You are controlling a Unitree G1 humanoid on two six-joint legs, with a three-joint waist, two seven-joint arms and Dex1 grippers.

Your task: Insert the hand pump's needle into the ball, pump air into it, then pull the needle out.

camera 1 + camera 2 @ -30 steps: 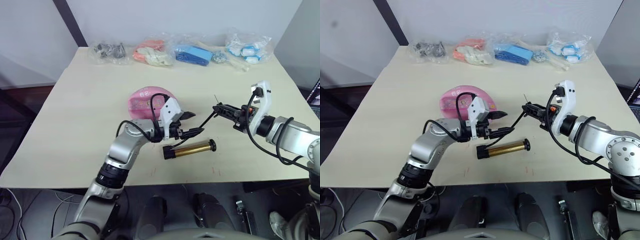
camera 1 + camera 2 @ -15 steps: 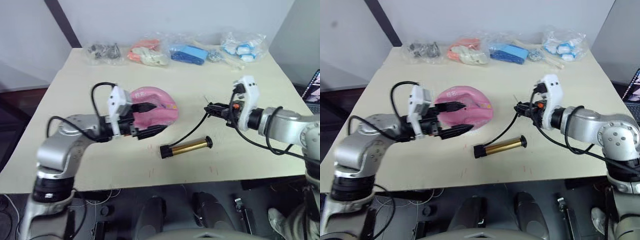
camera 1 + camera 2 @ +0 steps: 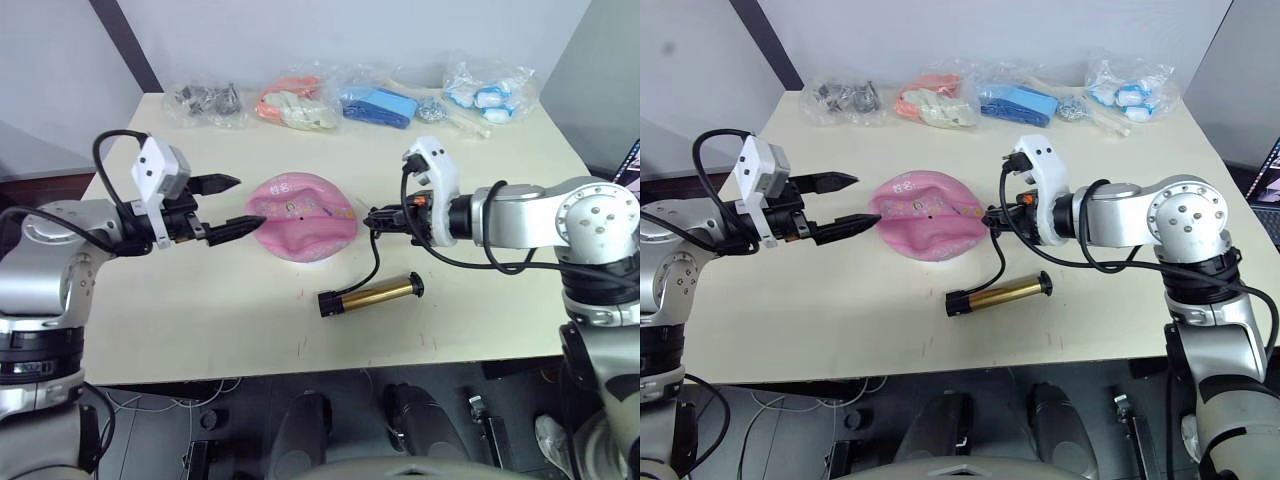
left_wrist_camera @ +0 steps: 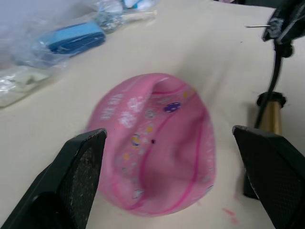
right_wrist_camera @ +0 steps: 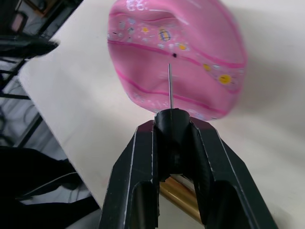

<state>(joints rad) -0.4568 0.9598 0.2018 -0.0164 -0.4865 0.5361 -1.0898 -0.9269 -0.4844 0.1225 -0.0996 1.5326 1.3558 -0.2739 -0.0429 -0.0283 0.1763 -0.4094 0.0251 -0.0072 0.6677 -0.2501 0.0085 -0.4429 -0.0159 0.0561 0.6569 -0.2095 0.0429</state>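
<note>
Pretty big shuffle in the last second: left gripper [image 3: 228, 205] swung off the pump side out to 9 o'clock of the caved-in pink rubber ball [image 3: 302, 215], jaws spread wide, empty. Right gripper [image 5: 174, 125] slid in from 3 o'clock, clamped on the thin metal needle [image 5: 169, 86] by its black fitting. Looks to be lining up for insertion now, tip still well short of the black valve dot, not in yet. Slim gold-bronze hand pump [image 3: 373, 294] lying flat at 5 o'clock of the ball.
</note>
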